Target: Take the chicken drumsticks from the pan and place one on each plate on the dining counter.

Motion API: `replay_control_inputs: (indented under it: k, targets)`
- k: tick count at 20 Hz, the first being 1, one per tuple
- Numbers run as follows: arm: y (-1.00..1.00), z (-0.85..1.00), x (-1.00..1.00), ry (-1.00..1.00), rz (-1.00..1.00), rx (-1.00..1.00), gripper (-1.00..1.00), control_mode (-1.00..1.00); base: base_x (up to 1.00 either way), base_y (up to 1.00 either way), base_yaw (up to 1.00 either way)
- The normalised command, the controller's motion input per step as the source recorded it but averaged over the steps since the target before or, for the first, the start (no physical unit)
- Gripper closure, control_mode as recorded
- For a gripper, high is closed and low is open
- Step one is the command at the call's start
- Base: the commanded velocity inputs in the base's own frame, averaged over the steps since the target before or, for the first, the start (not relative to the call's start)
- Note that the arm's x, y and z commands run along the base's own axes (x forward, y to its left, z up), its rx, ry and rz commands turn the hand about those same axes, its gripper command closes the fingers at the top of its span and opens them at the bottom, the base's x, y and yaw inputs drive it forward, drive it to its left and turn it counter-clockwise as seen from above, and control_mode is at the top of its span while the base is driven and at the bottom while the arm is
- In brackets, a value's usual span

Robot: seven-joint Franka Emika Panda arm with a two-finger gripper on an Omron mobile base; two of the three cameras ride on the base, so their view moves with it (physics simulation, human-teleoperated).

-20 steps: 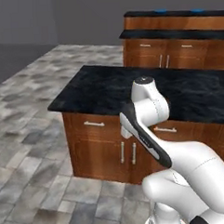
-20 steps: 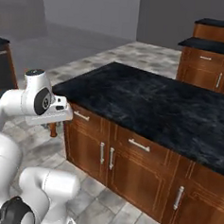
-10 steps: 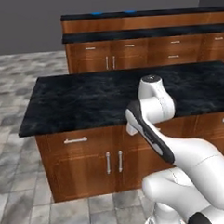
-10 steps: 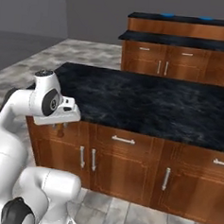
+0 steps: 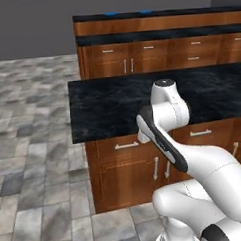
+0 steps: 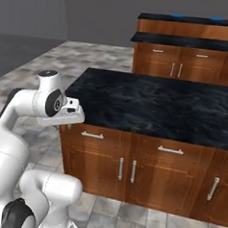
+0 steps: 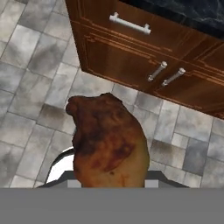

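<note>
Progress: one orange-brown roasted chicken drumstick (image 7: 109, 142) is in the robot's hand and away from any pan, so the first pick looks done; as I judge it, the carry is under way and no placing has happened yet.
Left to do: set this piece on one blue disc, then fetch the second drumstick for the other.
Pincer: the two-finger gripper (image 6: 71, 114) is pinching the drumstick; the hand view has the meat rising from between its tips, which are themselves hidden.
Drumstick position: held low in front of the near wood-fronted cabinet island with the black marbled top (image 5: 111, 100), over the grey stone floor tiles (image 7: 30, 57), below the level of that top.
Drumstick look: thick, lumpy meaty end toward the camera, mottled dark brown over golden orange; the bone end cannot be made out.
Plates: two flat bright blue plates (image 5: 110, 14) lie on the black-topped high dining counter (image 5: 152, 21), well behind the island and apart from each other; both look bare from here.
Pan: its whereabouts cannot be told.
</note>
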Motion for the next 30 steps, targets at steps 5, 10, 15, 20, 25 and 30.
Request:
replay_control_inputs:
  k: [5,10,15,20,25,30]
  targets:
    - [0.0,0.0,0.0,0.0,0.0,0.0,1.0,1.0,0.36,1.0,-0.12]
    - [0.0,0.0,0.0,0.0,0.0,0.0,1.0,1.0,0.56,0.98,-0.21]
    - [0.0,0.0,0.0,0.0,0.0,0.0,1.0,1.0,0.65,0.9,-0.27]
    - [0.0,0.0,0.0,0.0,0.0,0.0,1.0,1.0,0.76,0.82,-0.3]
    - [0.0,0.0,0.0,0.0,0.0,0.0,1.0,1.0,0.9,0.69,-0.33]
    - [0.0,0.0,0.0,0.0,0.0,0.0,1.0,1.0,0.95,0.65,-0.34]
